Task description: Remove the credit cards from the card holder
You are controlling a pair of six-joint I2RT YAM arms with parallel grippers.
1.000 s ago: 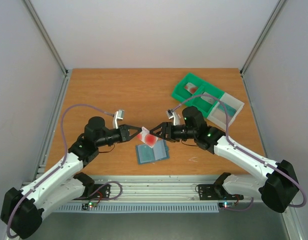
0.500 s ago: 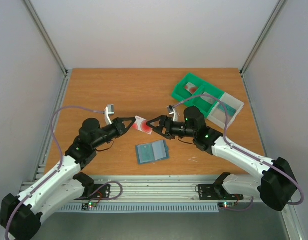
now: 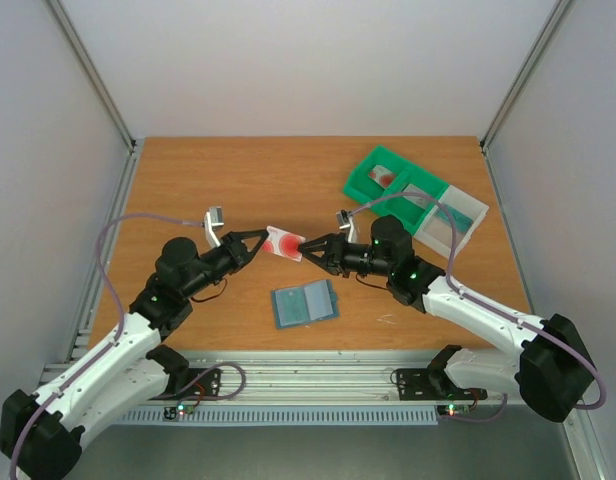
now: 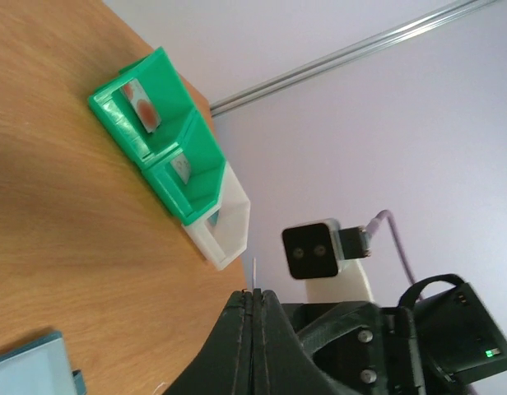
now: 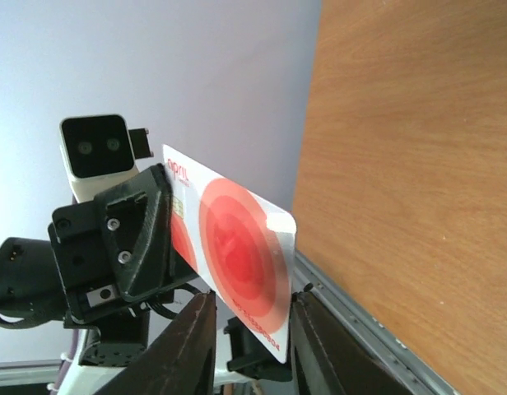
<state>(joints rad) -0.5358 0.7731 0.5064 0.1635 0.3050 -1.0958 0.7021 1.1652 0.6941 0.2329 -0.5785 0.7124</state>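
A white credit card with red circles point(image 3: 285, 243) hangs in the air above the table, pinched at its left end by my left gripper point(image 3: 263, 241), which is shut on it. In the left wrist view only its thin edge point(image 4: 254, 274) sticks out past the closed fingertips. My right gripper point(image 3: 310, 246) faces it from the right and is open. In the right wrist view the credit card point(image 5: 237, 247) has its lower end between my spread fingers point(image 5: 192, 341). The slate-blue card holder point(image 3: 304, 303) lies open flat on the table below, with teal cards inside.
A green compartment bin point(image 3: 388, 180) holding a reddish card, joined to a white bin point(image 3: 453, 215), stands at the back right; both show in the left wrist view, green point(image 4: 146, 107) and white point(image 4: 226, 226). The wooden table point(image 3: 218, 180) ends at metal rails.
Both grippers moved a little towards the back with the red card between them. The card holder stayed on the table.
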